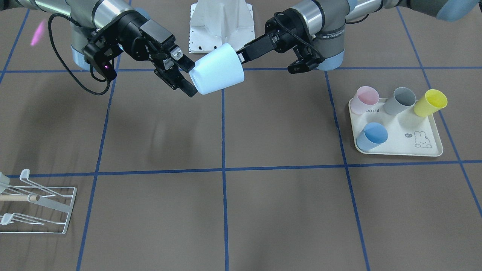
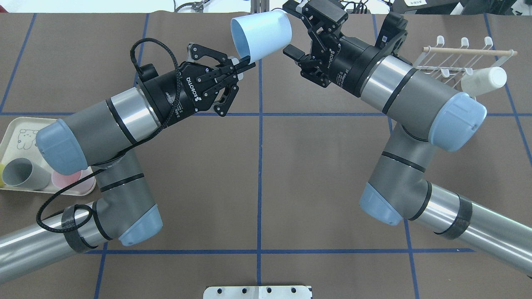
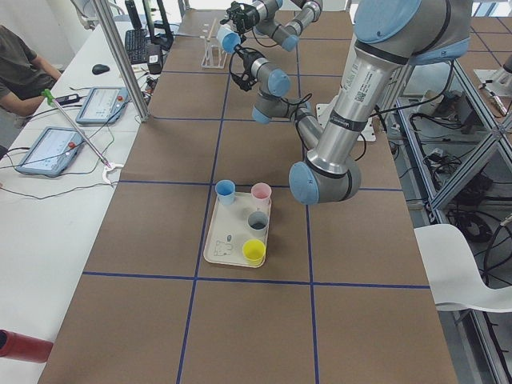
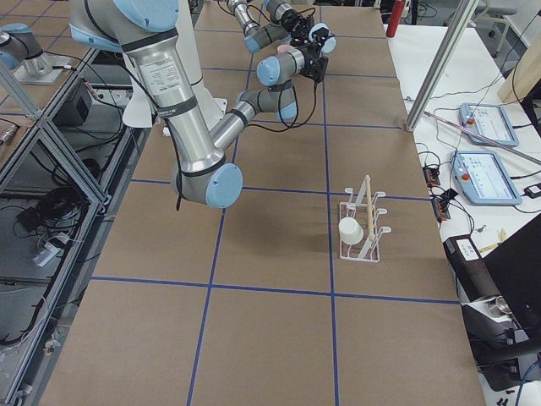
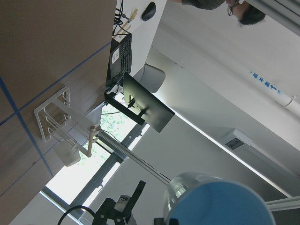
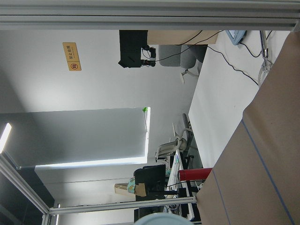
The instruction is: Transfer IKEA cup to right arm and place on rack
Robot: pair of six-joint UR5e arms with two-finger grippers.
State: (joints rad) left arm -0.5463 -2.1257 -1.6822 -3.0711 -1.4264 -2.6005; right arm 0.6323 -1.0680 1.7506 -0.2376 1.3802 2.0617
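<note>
Front-facing view: left arm [image 1: 324, 22] and right arm [image 1: 94, 15] reach in from opposite sides, and their wrists converge on the midline above the brown, blue-taped counter [image 1: 282, 124]. The IKEA cup [image 1: 218, 69] is pale blue, smooth and tapered. It hangs on its side in the air between them, clear of the counter. Left jaws pinch the wall at its wide rim. Right jaws are spread, one finger on each side of the narrow closed end; contact not resolvable. The rack [image 1: 56, 205] is thin white wire with upturned prongs and a pale wooden rod [image 1: 19, 197]. It sits at the robot's right end of the counter, well apart from the held cup. A cream rabbit-print tray [image 1: 399, 150] at the other end carries a pink cup [image 1: 367, 98], a grey cup [image 1: 402, 99], a yellow cup [image 1: 431, 102] and a blue cup [image 1: 372, 136], all upright. Overhead view: elbows bent, forearms angled inward. The cup mouth faces the left arm; left jaws are pressed onto the rim, right jaws wide around the base. A white cup [image 2: 484, 79] rests tilted on the rack. Side views: the held cup shows small, high over mid-counter; jaws too small to read. Wrist views: mostly room; the left one shows the rack far off.
</note>
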